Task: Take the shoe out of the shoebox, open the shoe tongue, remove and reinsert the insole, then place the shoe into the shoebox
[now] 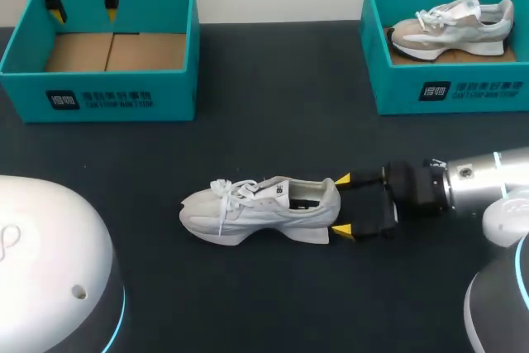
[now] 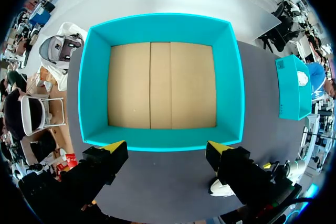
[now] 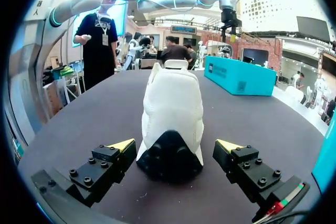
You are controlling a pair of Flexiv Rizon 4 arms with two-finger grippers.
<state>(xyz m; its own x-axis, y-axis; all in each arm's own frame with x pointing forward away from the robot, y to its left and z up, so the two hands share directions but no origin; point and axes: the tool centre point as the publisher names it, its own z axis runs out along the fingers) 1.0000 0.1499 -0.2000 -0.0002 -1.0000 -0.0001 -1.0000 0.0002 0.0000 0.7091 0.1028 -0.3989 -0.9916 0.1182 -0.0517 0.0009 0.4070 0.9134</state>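
My right gripper [image 1: 343, 206] is spread open, not yet grasping, around the heel of the white shoe [image 1: 256, 211] standing upright mid-worktop [image 1: 273, 130], and if I close off-centre the soft heel could buckle or the shoe skid sideways.

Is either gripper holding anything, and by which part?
Nothing is held. The open right gripper flanks the heel of the white lace-up sneaker without clamping; the left gripper hangs open.
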